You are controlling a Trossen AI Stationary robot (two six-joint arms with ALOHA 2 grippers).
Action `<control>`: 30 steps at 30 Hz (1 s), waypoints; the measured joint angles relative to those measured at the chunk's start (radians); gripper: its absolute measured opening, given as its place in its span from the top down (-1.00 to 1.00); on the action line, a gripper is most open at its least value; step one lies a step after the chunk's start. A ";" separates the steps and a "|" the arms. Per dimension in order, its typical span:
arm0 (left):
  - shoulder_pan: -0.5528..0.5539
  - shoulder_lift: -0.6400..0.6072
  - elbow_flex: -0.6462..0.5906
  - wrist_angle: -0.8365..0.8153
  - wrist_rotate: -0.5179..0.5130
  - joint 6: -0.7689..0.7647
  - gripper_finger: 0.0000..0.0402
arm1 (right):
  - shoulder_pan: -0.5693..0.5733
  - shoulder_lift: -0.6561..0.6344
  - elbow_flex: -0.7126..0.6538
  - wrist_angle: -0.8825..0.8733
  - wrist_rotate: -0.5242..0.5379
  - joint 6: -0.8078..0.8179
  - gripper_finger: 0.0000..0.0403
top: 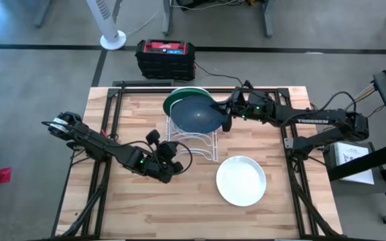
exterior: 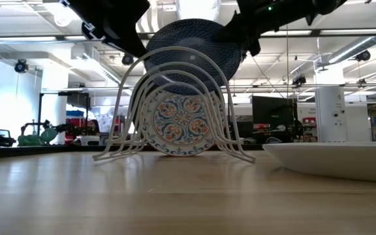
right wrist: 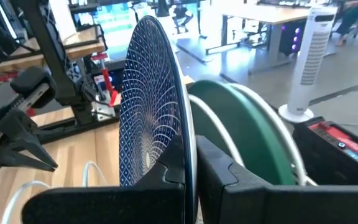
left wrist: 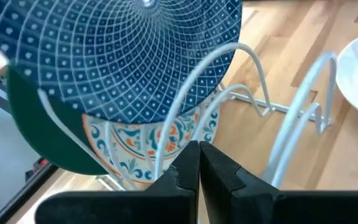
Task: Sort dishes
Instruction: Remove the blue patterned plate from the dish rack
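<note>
The white wire rack [top: 194, 137] stands mid-table. The floral dish [exterior: 185, 124] stands on edge between its wires, and the green dish [top: 178, 98] stands on edge at its far end. My right gripper [top: 225, 115] is shut on the blue dish [top: 196, 114], which is held above the rack with its lower part between the wire loops [exterior: 194, 55]. The plain white dish [top: 241, 179] lies flat on the table at the near right. My left gripper [top: 171, 164] is shut and empty, just left of the rack's near end. My right gripper pinches the blue dish's rim [right wrist: 185, 149] on its right-hand side, one finger on the patterned face and one on the back. The fingers come about level from the table's right. The dish stands on edge, slightly tilted, lifted above the floral dish.
A black and red box [top: 166, 57] sits just beyond the table's far edge, and a white fan base [top: 112, 40] stands on the floor. Bare wood lies at the table's near left [top: 112, 207]. The room with benches shows behind.
</note>
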 joint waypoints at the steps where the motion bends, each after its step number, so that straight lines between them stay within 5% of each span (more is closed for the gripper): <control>1: 0.000 0.000 0.000 0.000 -0.012 0.001 1.00 | 0.000 -0.010 0.000 -0.008 0.009 -0.003 0.99; 30: -0.013 -0.036 0.000 0.009 -0.205 0.082 1.00 | -0.017 -0.265 0.000 -0.342 0.035 0.033 0.99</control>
